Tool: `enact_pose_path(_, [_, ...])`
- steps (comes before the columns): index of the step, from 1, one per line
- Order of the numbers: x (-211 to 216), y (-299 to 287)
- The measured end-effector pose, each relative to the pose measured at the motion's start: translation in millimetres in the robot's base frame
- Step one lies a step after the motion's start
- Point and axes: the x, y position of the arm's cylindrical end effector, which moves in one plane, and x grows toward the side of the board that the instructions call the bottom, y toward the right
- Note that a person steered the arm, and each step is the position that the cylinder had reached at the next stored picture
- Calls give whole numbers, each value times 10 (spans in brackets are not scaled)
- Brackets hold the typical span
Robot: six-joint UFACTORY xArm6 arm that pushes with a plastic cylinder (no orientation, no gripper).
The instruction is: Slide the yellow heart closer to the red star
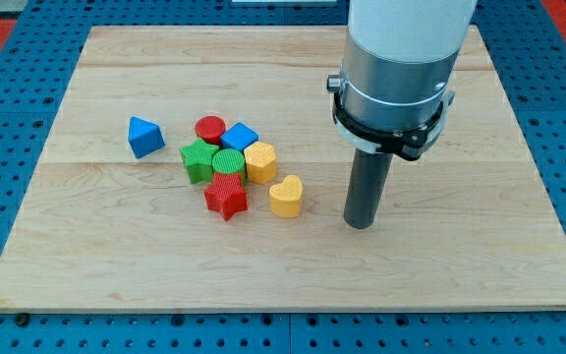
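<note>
The yellow heart lies on the wooden board, just right of the red star, with a small gap between them. My tip rests on the board to the right of the heart and slightly lower in the view, apart from it. The rod rises into the large grey arm body at the view's top right.
A cluster sits left of the heart: yellow hexagon block, green cylinder, green block, red cylinder, blue block. A blue triangular block stands alone further left. The board lies on a blue pegboard.
</note>
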Motion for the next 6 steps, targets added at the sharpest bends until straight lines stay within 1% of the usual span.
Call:
enact_pose_path(1, [-39, -31])
enact_pose_path(2, [-223, -335])
enact_pose_path(3, [-214, -581])
enact_pose_path(4, [-214, -587])
enact_pose_path(6, [-292, -1076])
